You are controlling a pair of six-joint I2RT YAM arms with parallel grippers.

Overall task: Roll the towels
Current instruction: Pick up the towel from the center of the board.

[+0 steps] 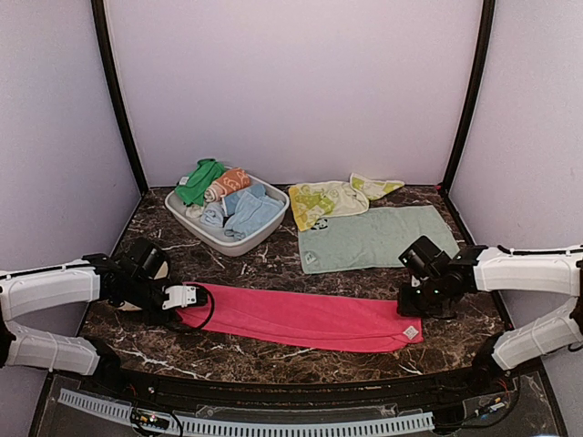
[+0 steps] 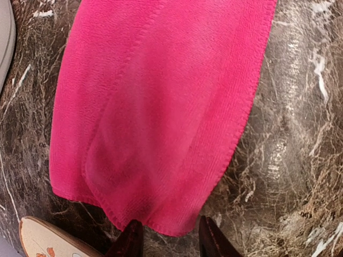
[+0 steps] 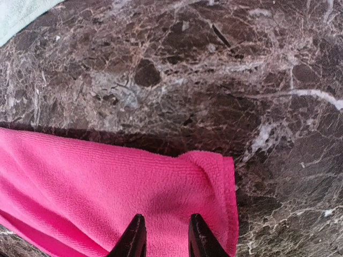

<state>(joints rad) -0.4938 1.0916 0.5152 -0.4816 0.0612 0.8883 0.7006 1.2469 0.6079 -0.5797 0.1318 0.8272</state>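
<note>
The hot-pink towel [image 1: 301, 319] lies stretched flat across the near part of the dark marble tabletop [image 1: 273, 269]. Its long side runs left to right, it looks doubled over along its length, and it is not rolled at all yet. The left hand [image 2: 171, 242] sits low at the left end, where the rounded corner of the cloth reaches in between the two dark fingers [image 2: 131, 241]. The right hand [image 3: 166, 238] is down on the right end, just in from the hem, where the corner curls up slightly. On both, the jaws stand part-way apart with pink cloth showing in the gap, and I cannot tell whether either one pinches the fabric or merely rests on it. Behind the pink towel's right half the pale mint towel [image 1: 378, 238] lies flat, with the yellow-lime patterned towel [image 1: 332, 200] crumpled at its far left corner. Further left stands a grey basin [image 1: 219, 241] holding several rolled towels. To my eye the step in hand is taking hold of the pink towel's ends, the first of the three loose ones. The next move calls for a firm pinch on the far long edge near both ends, then turning that edge over towards the front. The roll must be kept tight and straight along the length, with the other end held so the cloth does not skid on the smooth stone.
</note>
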